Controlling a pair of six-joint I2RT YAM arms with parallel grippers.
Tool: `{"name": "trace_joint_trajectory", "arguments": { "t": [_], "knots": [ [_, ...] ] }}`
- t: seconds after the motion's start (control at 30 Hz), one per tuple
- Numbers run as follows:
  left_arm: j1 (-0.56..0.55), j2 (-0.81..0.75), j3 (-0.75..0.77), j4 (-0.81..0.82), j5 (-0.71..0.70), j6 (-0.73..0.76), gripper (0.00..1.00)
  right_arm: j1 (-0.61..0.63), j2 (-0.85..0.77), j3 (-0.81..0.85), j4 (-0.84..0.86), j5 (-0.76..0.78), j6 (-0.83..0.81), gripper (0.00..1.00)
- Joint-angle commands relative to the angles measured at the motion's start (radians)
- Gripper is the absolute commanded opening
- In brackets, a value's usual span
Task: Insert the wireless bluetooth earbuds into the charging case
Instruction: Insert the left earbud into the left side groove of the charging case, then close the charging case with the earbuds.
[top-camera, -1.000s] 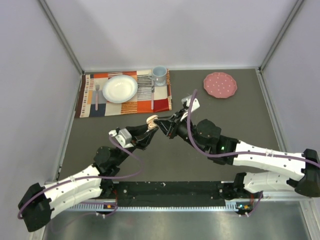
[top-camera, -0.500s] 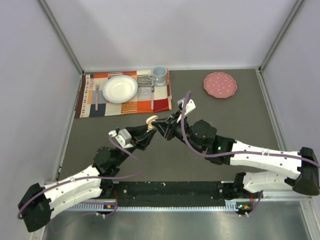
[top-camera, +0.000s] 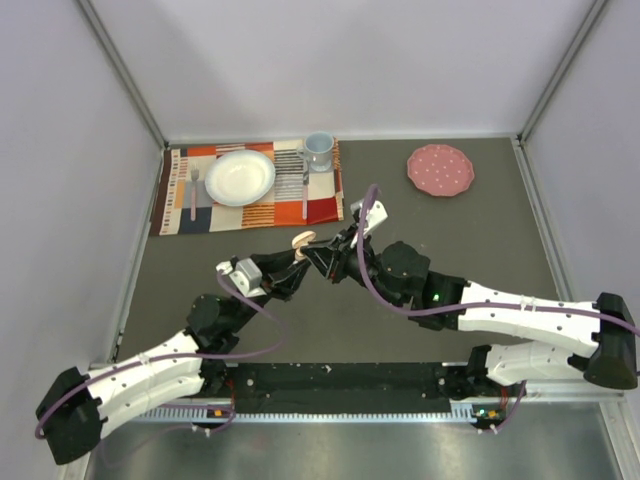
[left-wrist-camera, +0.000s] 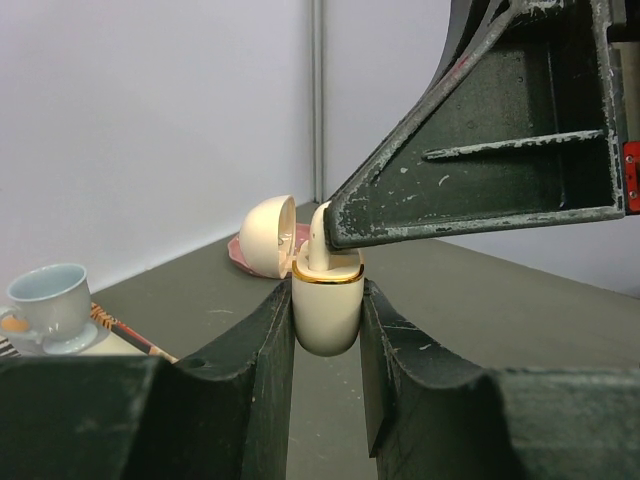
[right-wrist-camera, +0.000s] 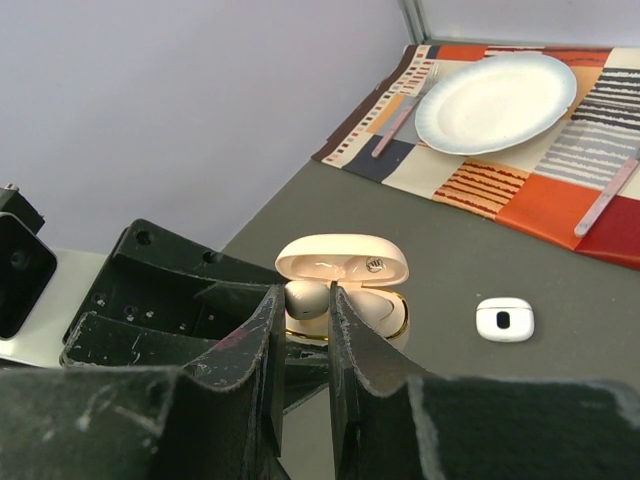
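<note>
My left gripper (left-wrist-camera: 327, 322) is shut on the cream charging case (left-wrist-camera: 327, 310), which has a gold rim. The case is held upright above the table with its lid (left-wrist-camera: 267, 235) swung open. My right gripper (right-wrist-camera: 307, 300) is shut on one white earbud (right-wrist-camera: 307, 298) and holds it at the case's open mouth under the lid (right-wrist-camera: 343, 258). In the left wrist view the earbud (left-wrist-camera: 320, 238) stands out of the case's top, under the right gripper's finger (left-wrist-camera: 480, 150). From above, the two grippers meet at the case (top-camera: 303, 240) near the table's middle.
A second small white case (right-wrist-camera: 505, 319) lies on the dark table to the right of the held one. At the back left is a striped placemat (top-camera: 190, 215) with a white plate (top-camera: 240, 177), cutlery and a pale blue cup (top-camera: 318, 150). A pink plate (top-camera: 440, 170) sits at the back right.
My right arm has shifted a little to the left, bringing its gripper closer over the held case. The left arm has hardly moved.
</note>
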Motion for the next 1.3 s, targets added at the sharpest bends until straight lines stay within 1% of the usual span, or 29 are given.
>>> {"name": "trace_joint_trajectory", "arguments": {
  "t": [0.0, 0.1, 0.13, 0.2, 0.23, 0.27, 0.4, 0.43, 0.57, 0.7, 0.73, 0.83, 0.9, 0.93, 1.03, 1.07, 1.1, 1.13, 1.17, 1.2, 1.23, 1.27],
  "knots": [
    [0.003, -0.023, -0.005, 0.068, -0.049, 0.002, 0.0, 0.022, 0.005, 0.017, 0.007, 0.015, -0.008, 0.0],
    [0.004, -0.029, -0.008, 0.068, -0.053, 0.004, 0.0, 0.022, 0.006, 0.019, 0.005, 0.027, -0.009, 0.06],
    [0.004, -0.029, -0.01, 0.068, -0.054, 0.004, 0.0, 0.022, 0.005, 0.022, 0.005, 0.029, -0.014, 0.12],
    [0.004, -0.032, -0.01, 0.064, -0.054, 0.005, 0.0, 0.02, 0.005, 0.03, 0.006, 0.032, -0.019, 0.2],
    [0.003, -0.034, -0.01, 0.064, -0.054, 0.005, 0.0, 0.02, 0.005, 0.037, 0.008, 0.032, -0.029, 0.26],
    [0.004, -0.035, -0.011, 0.062, -0.054, 0.005, 0.0, 0.02, 0.005, 0.043, 0.011, 0.032, -0.035, 0.29],
    [0.003, -0.035, -0.013, 0.062, -0.053, 0.002, 0.0, 0.022, 0.011, 0.069, 0.01, 0.033, -0.054, 0.34],
    [0.003, -0.038, -0.013, 0.062, -0.051, 0.004, 0.0, 0.02, 0.012, 0.077, 0.01, 0.035, -0.058, 0.37],
    [0.004, -0.04, -0.013, 0.056, -0.051, 0.004, 0.0, 0.02, 0.012, 0.086, 0.02, 0.024, -0.063, 0.44],
    [0.004, -0.041, -0.017, 0.047, -0.062, 0.007, 0.0, 0.02, -0.012, 0.089, 0.028, 0.021, -0.066, 0.49],
    [0.003, -0.043, -0.017, 0.047, -0.062, 0.01, 0.0, 0.022, -0.018, 0.089, 0.028, 0.022, -0.074, 0.52],
    [0.004, -0.046, -0.016, 0.035, -0.069, 0.012, 0.0, 0.022, -0.044, 0.094, 0.016, 0.041, -0.083, 0.54],
    [0.004, -0.048, -0.016, 0.027, -0.076, 0.012, 0.0, 0.02, -0.06, 0.099, -0.009, 0.074, -0.081, 0.57],
    [0.004, -0.046, -0.016, 0.024, -0.076, 0.012, 0.0, 0.022, -0.07, 0.102, -0.024, 0.094, -0.078, 0.63],
    [0.003, -0.041, -0.01, 0.016, -0.053, 0.039, 0.0, 0.019, -0.069, 0.141, -0.137, 0.223, -0.037, 0.74],
    [0.004, -0.04, -0.006, 0.01, -0.042, 0.044, 0.0, 0.014, -0.066, 0.158, -0.211, 0.281, -0.023, 0.76],
    [0.004, -0.035, 0.007, 0.003, -0.034, 0.051, 0.0, -0.004, -0.063, 0.181, -0.237, 0.289, -0.013, 0.78],
    [0.004, -0.032, 0.015, -0.02, 0.04, 0.055, 0.0, -0.018, -0.063, 0.189, -0.245, 0.285, 0.007, 0.79],
    [0.004, -0.028, 0.024, -0.036, 0.077, 0.061, 0.0, -0.035, -0.061, 0.198, -0.312, 0.251, 0.018, 0.8],
    [0.004, -0.019, 0.053, -0.056, 0.111, 0.076, 0.0, -0.075, -0.061, 0.212, -0.334, 0.224, 0.05, 0.8],
    [0.004, -0.015, 0.073, -0.118, 0.165, 0.085, 0.0, -0.105, -0.06, 0.217, -0.357, 0.187, 0.073, 0.81],
    [0.004, -0.015, 0.092, -0.154, 0.18, 0.081, 0.0, -0.133, -0.061, 0.223, -0.375, 0.097, 0.098, 0.82]
  ]
}}
